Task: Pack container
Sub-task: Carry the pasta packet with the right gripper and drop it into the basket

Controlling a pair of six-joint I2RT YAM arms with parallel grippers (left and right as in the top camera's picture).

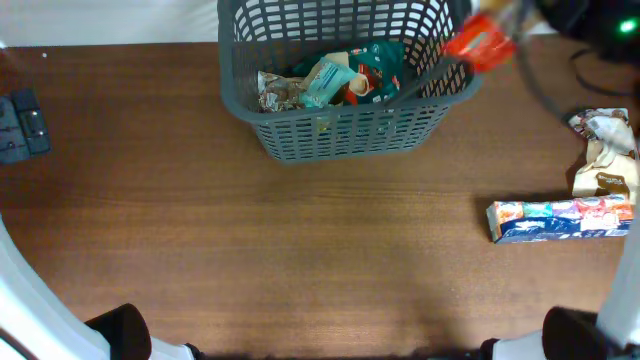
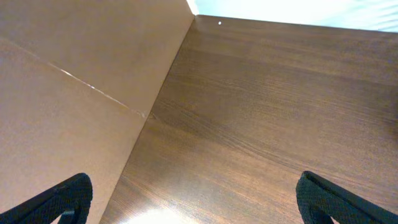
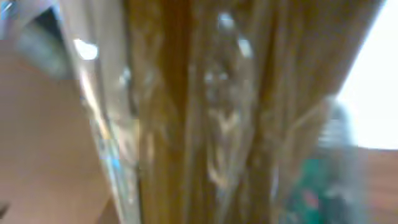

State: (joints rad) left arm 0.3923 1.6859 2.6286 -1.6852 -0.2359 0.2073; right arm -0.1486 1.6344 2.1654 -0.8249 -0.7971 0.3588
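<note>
Meanwhile the basket (image 1: 345,135) sat at the counter's (image 1: 300,260) far edge, snack packets (image 1: 330,80) inside. A blurred red packet (image 1: 478,45) hung over its right corner; whether the right jaws gripped it could not be told. Left jaws stood wide apart above the counter.

No legible text in any view. Box (image 1: 560,220) on counter (image 1: 300,250): coloured print, lettering too small. Packets (image 1: 330,82) in container (image 1: 340,135): print unreadable. Red packet (image 1: 480,45): motion-blurred. Right wrist view: blur only.
</note>
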